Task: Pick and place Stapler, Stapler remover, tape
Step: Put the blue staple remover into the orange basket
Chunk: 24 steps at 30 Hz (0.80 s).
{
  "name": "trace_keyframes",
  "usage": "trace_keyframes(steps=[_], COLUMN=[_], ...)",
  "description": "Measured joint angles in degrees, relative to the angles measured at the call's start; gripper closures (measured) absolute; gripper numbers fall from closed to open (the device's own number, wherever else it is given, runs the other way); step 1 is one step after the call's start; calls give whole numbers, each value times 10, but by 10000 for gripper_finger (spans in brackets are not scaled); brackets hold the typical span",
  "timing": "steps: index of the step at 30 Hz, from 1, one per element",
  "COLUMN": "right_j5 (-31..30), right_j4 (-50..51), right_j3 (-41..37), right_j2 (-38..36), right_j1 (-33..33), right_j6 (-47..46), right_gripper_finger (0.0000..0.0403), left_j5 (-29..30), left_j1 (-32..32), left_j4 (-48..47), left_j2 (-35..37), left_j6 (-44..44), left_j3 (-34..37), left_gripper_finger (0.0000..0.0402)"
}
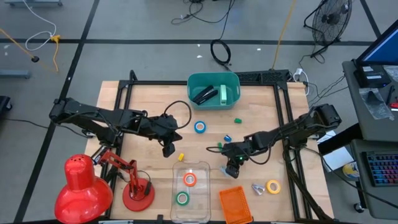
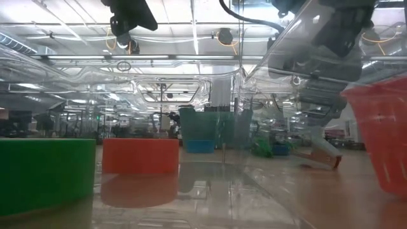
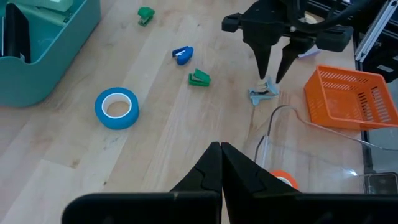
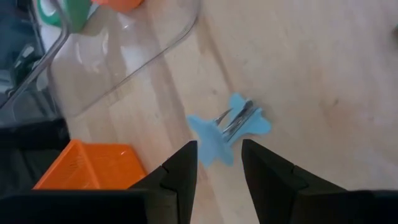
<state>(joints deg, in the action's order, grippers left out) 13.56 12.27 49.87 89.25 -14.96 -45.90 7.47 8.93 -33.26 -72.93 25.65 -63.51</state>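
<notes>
Pale-blue winged staple remover (image 4: 229, 126) with metal claws on wood grain, right gripper (image 4: 219, 163) jaws apart above, left gripper (image 3: 221, 163) jaws together

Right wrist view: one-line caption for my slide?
Right gripper, fingers apart, poised above the light-blue staple remover beside the clear tray.

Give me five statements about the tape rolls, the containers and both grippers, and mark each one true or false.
1. The orange tape roll and green tape roll lie in the clear tray. True.
2. The blue tape roll sits in the teal bin. False: it lies on the table.
3. The right gripper is open above the light-blue staple remover. True.
4. The left gripper is open. False: it is shut and holds nothing.
5. The yellow tape roll is in the orange basket. False: it lies beside it.
</notes>
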Motion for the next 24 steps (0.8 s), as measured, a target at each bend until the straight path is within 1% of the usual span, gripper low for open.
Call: trace_keyframes(steps=[8,12,15,18,22,24], right_j5=[-1,-28,-32,-31,-27,-9], right_j4=[0,0,0,4,-2,-10], right_j3=[0,0,0,0,-9,-16], right_j2=[0,0,0,0,0,0], right_j1=[-12,-13,-13,-13,-13,-13], right_j6=[-10,-10,-14,-14,-14,-15], right_gripper_finger=[280,280,286,309,355,380], left_j5=[1,5,5,6,6,7], left_j1=[0,0,0,0,0,0], left_j4=[0,0,0,0,1,1], left_j2=[0,0,0,0,0,0], left_j6=[1,1,1,4,4,4], left_j3=[0,0,0,0,0,0], left_gripper_finger=[401,401,401,401,401,401])
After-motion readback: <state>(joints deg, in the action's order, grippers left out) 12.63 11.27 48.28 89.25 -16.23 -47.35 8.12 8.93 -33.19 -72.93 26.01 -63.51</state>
